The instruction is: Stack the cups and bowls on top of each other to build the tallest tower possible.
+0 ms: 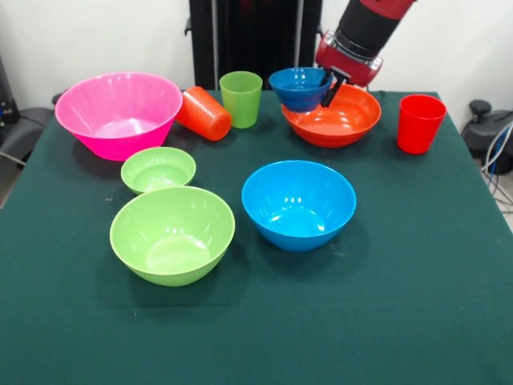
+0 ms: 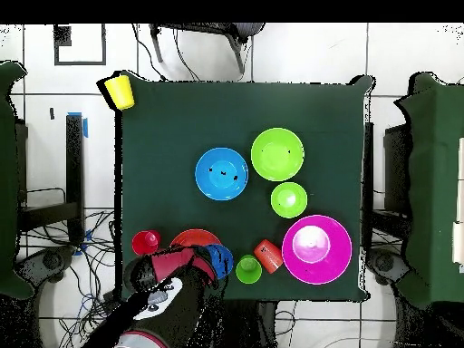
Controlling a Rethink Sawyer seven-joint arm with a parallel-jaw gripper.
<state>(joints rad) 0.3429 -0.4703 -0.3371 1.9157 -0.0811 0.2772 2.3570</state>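
My gripper [image 1: 329, 83] is shut on the right rim of the small dark blue bowl [image 1: 297, 87], which hangs at the far left rim of the wide orange bowl [image 1: 337, 122]. I cannot tell whether the two bowls touch. In the overhead view the gripper [image 2: 205, 264] and dark blue bowl [image 2: 218, 259] partly cover the orange bowl [image 2: 188, 239]. A red cup [image 1: 420, 122] stands to its right. The light green cup [image 1: 241, 98] is upright and the orange cup [image 1: 203, 113] lies on its side. The pink bowl [image 1: 119, 113], small green bowl [image 1: 158, 168], large green bowl [image 1: 172, 233] and large blue bowl [image 1: 298, 204] stand apart.
The yellow cup [image 2: 119, 91] lies just off the table's corner farthest from the robot's base in the overhead view. The dark green table cloth [image 1: 401, 305] ends at chairs and cables on both sides.
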